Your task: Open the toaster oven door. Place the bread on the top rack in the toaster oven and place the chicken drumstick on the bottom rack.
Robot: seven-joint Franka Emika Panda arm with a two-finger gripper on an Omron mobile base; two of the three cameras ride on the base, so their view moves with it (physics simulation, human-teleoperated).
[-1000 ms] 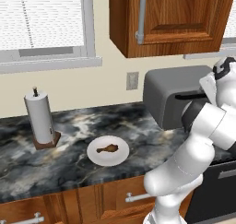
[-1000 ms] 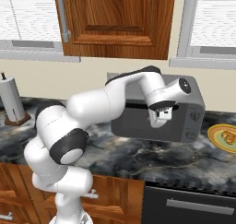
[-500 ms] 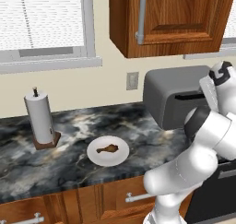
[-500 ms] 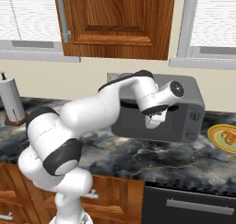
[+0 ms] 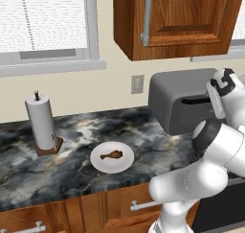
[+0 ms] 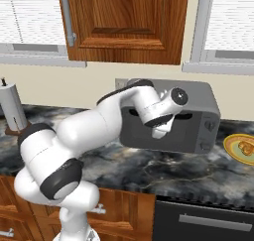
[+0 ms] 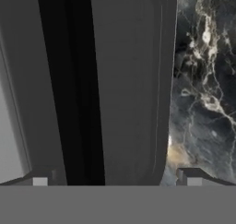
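Observation:
The grey toaster oven (image 5: pixel 174 95) (image 6: pixel 204 98) stands on the counter. Its door (image 6: pixel 184 136) (image 7: pixel 126 80) is shut. My gripper (image 6: pixel 160 132) (image 7: pixel 115 179) hangs open right in front of the door, its fingertips (image 7: pixel 39 180) wide apart on either side of the panel and the black handle slot (image 7: pixel 76 80). Nothing is held. The brown chicken drumstick (image 5: pixel 112 155) lies on a white plate (image 5: pixel 101 166). The golden bread (image 6: pixel 244 147) sits on a yellow plate (image 6: pixel 230 145) right of the oven. Both racks are hidden.
A paper towel roll (image 5: pixel 42 124) stands at the counter's left. A wooden wall cabinet (image 5: pixel 182 21) hangs above the oven, with windows on either side. The dark marble counter (image 7: pixel 203 89) lies below the door, and a black stove front (image 6: pixel 203 220) is beneath the oven's side.
The arm's elbow has swung while the hand stayed at the door front, dropping slightly. The jaws stay wide open and the door looks unchanged.

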